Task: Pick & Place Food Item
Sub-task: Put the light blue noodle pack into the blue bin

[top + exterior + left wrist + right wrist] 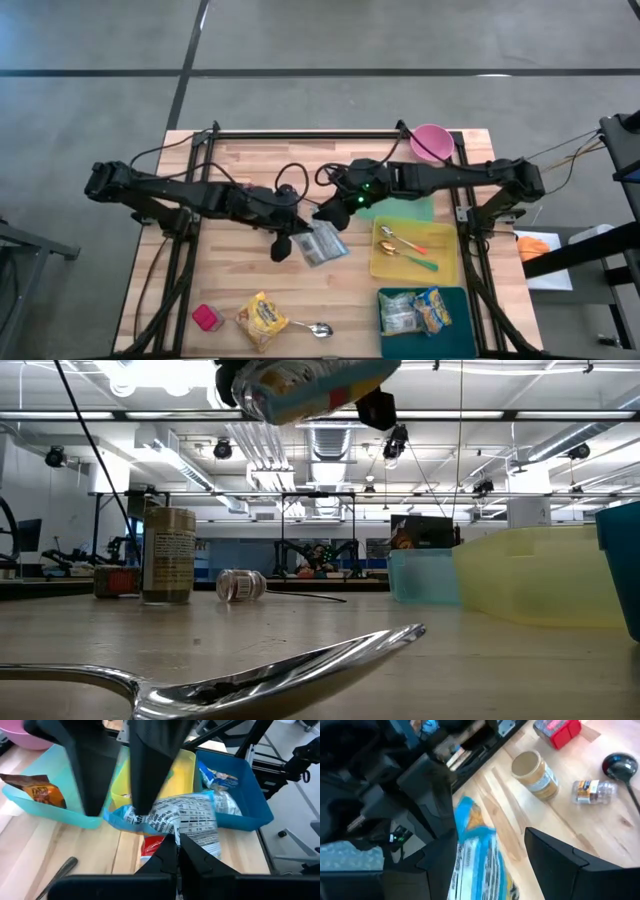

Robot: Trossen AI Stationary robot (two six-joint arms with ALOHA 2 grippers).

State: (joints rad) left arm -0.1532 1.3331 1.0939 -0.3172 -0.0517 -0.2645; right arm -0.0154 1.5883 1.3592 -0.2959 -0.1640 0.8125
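A silver and blue snack bag (187,817) with a red patch hangs above the table's middle (322,243); the low view has it high up (300,385). My left gripper (175,854) reaches in from the table's left (297,241) and is shut on the bag's near end. My right gripper (492,865) comes from the right (328,212), open, its two fingers standing either side of the bag's far end (125,815). My left gripper pinches the bag's near edge (174,836) between its two shut fingers, coming from the table's left and slanting down. The bag reaches away from the fingers, roughly level and lifted clear of the table. My right gripper's fingers (142,795) straddle the bag's far end; whether they touch it I cannot tell.
To the right stand a light teal tray (405,210), a yellow tray (445,262) with spoons and a dark teal bin (460,330) with snack bags. A pink bowl (432,142) is at the far right. A red box (207,318), yellow bag (262,320) and spoon (315,328) lie nearer; a can and jar stand farther back.
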